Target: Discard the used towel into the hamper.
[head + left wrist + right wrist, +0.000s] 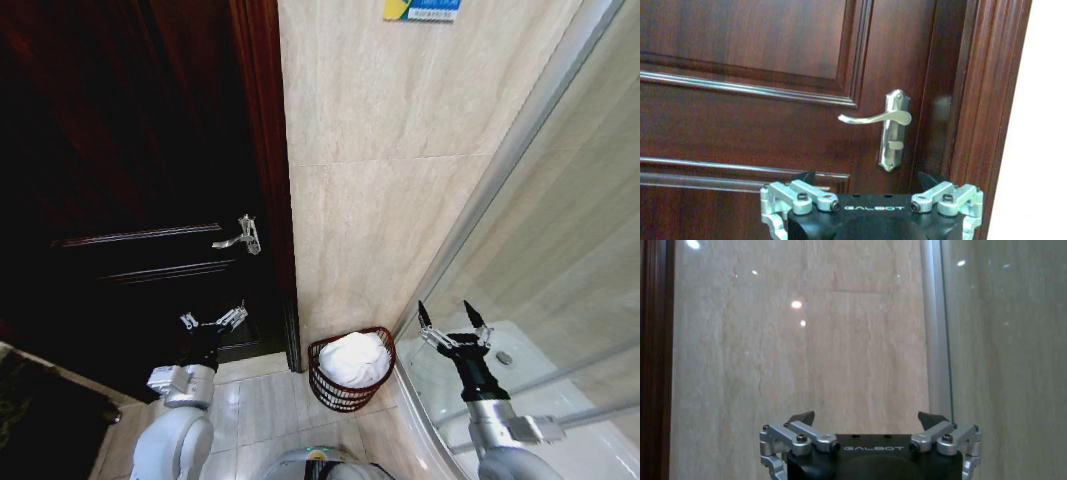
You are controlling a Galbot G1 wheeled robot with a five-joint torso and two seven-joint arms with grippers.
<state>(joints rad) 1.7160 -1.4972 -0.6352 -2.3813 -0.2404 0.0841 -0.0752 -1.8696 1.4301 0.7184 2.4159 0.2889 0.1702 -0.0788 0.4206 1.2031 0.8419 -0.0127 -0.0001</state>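
White towel (352,358) fills the hamper (325,384), which stands on the floor tiles against the beige wall (400,200), between the dark door (130,200) and the shower glass (560,280). From the head view you see your left gripper (213,320) raised before the door, below the handle (240,236), its fingers apart and holding nothing. Your right gripper (452,318) hangs just right of the hamper, in front of the glass, fingers spread wide and empty.

Left wrist view: you face the wooden door (747,100) square on, the silver handle (888,125) ahead, and the left gripper (867,182) with its fingertips set wide apart, nothing between them.

Right wrist view: you look at the wall (800,350) with the glass edge (937,325) beside it, and the right gripper (867,421) open and bare in the same way.

Judged from this, the discard step looks done: the towel sits bundled inside the basket, heaped to about rim level, and neither gripper touches it. What remains is likely only a check that no cloth hangs over the rim. Any move now calls for keeping the right arm off the glass and the left off the door.
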